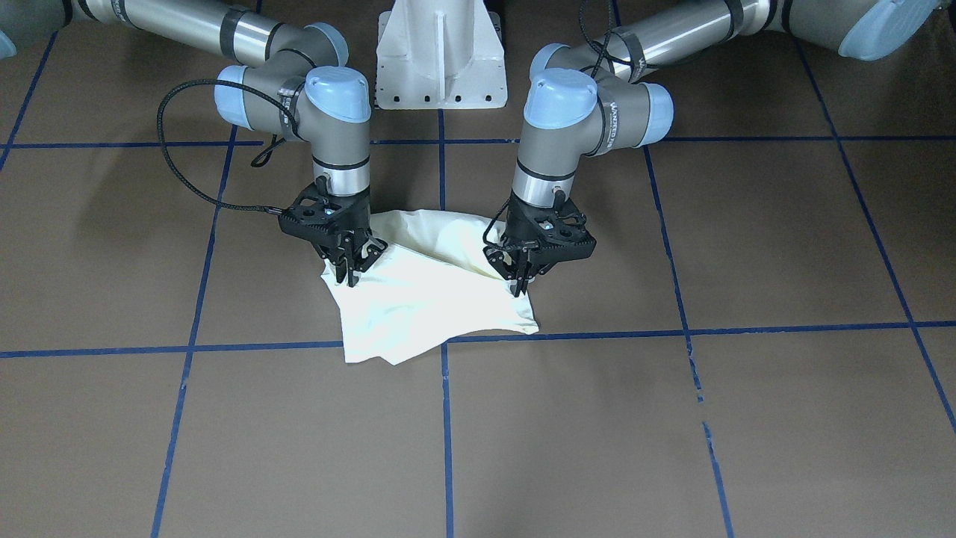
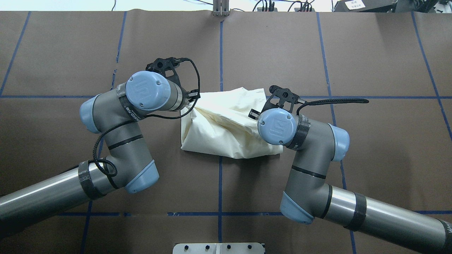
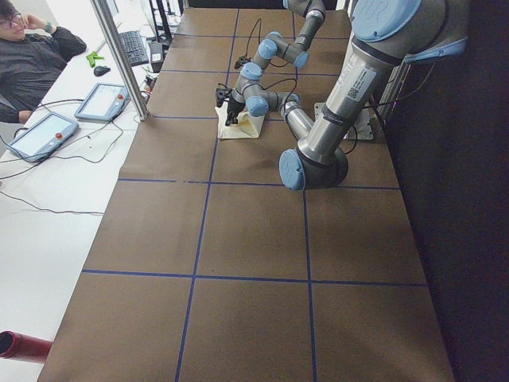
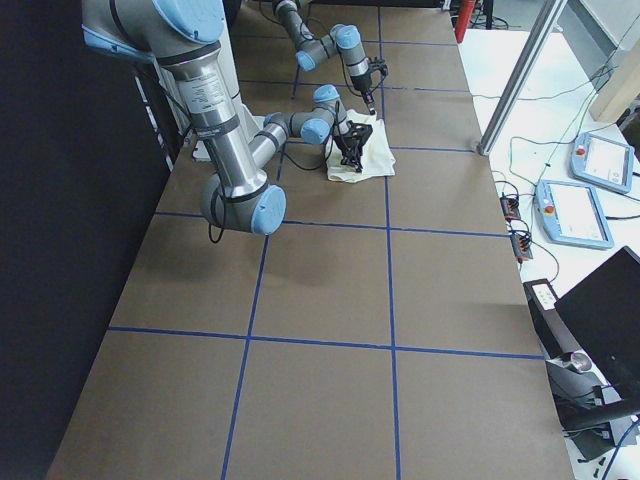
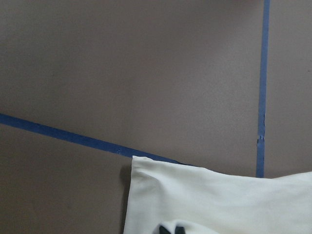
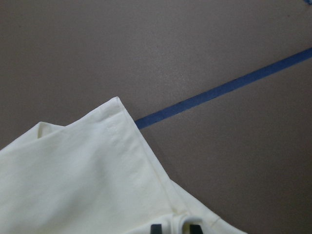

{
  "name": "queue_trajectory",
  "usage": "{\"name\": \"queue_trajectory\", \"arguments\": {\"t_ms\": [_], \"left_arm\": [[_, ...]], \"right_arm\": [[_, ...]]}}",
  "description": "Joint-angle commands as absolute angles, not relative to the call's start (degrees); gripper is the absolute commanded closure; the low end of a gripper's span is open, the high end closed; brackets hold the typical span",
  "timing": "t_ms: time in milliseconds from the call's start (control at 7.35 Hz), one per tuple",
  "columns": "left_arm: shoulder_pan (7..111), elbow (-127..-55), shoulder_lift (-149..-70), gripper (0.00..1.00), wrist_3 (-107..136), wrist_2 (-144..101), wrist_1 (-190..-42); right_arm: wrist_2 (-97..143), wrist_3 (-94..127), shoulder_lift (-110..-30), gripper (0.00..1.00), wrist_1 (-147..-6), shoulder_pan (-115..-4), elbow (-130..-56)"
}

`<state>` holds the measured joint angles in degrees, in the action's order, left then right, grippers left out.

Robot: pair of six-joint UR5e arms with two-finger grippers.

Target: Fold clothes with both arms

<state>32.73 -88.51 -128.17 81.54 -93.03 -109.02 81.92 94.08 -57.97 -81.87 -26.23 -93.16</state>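
The cream shirt (image 1: 426,299) lies bunched and partly folded on the brown table, near the middle (image 2: 226,127). My left gripper (image 1: 519,288) is shut on the shirt's edge at the robot's left; in the left wrist view its fingertips (image 5: 171,230) pinch cream cloth (image 5: 219,204). On the opposite edge my right gripper (image 1: 351,276) is shut too, its tips (image 6: 175,228) closed over a hem of the fabric (image 6: 83,180). The cloth rises in a ridge between the two grippers. From overhead both wrists hide their fingertips.
Blue tape lines (image 1: 446,418) grid the brown table. The white pedestal base (image 1: 441,52) stands behind the shirt. Off the table's far side are a metal post (image 3: 119,56), teach pendants (image 3: 44,134) and a seated person (image 3: 32,56).
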Motion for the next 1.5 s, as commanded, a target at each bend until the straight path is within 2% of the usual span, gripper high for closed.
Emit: {"name": "queue_trajectory", "arguments": {"t_ms": [0, 272, 544, 953, 1361], "left_arm": [[35.0, -88.9, -127.9, 0.0, 78.8, -93.8, -111.3], [40.6, -90.0, -125.6, 0.0, 66.9, -102.6, -113.6], [41.1, -90.5, -124.1, 0.0, 65.7, -103.0, -115.0], [41.1, -90.5, -124.1, 0.0, 66.1, -103.0, -115.0], [41.1, -90.5, -124.0, 0.0, 66.1, -103.0, -115.0]], "right_arm": [[84.2, 88.9, -56.9, 0.0, -81.9, -27.6, -94.8], [85.4, 83.5, -56.7, 0.0, -82.5, -27.8, -99.9], [83.2, 81.8, -56.5, 0.0, -83.0, -23.8, -101.7], [69.5, 83.1, -56.1, 0.0, -88.8, -14.3, -100.8], [67.1, 90.1, -55.6, 0.02, -88.0, -14.2, -97.0]]}}
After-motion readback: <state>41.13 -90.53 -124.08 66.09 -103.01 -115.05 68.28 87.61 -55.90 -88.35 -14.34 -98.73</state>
